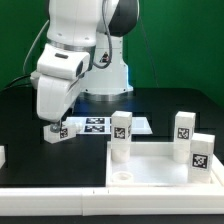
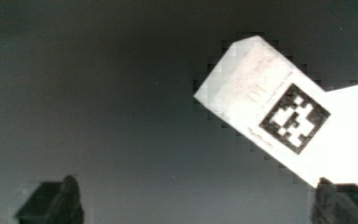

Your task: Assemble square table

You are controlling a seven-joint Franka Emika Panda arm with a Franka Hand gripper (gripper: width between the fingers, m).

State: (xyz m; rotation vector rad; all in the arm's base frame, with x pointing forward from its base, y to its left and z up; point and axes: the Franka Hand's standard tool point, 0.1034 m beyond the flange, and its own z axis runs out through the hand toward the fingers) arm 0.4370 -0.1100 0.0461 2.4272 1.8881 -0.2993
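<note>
The white arm (image 1: 70, 60) leans down over the dark counter (image 1: 20, 120), toward the exterior view's left. Its claw (image 1: 55, 128) is low above the counter surface. In the wrist view the two dark fingertips (image 2: 51, 200) stand wide apart with nothing between them, so the claw is released and holds nothing. Just in front of it, in this same view, lies one white leg (image 2: 274, 95) with a black-and-white tag, tilted on the dark surface; the same leg (image 1: 58, 131) appears at the claw in the exterior view.

The square panel (image 1: 150, 165) with its raised rim lies flat at the front of the counter, toward the exterior view's right. I count three more legs, all upright. One leg (image 1: 121, 137) stands at the panel's back left corner. Another leg (image 1: 184, 127) stands inside the panel's back edge, near the right side. The third leg (image 1: 200, 155) stands at the panel's right edge. So four legs are visible in total.

One marker board (image 1: 105, 125) lies flat on the counter behind the panel, near the arm's base. At the counter's left edge one small white piece (image 1: 2, 156) is partly visible; I cannot tell what it is.
</note>
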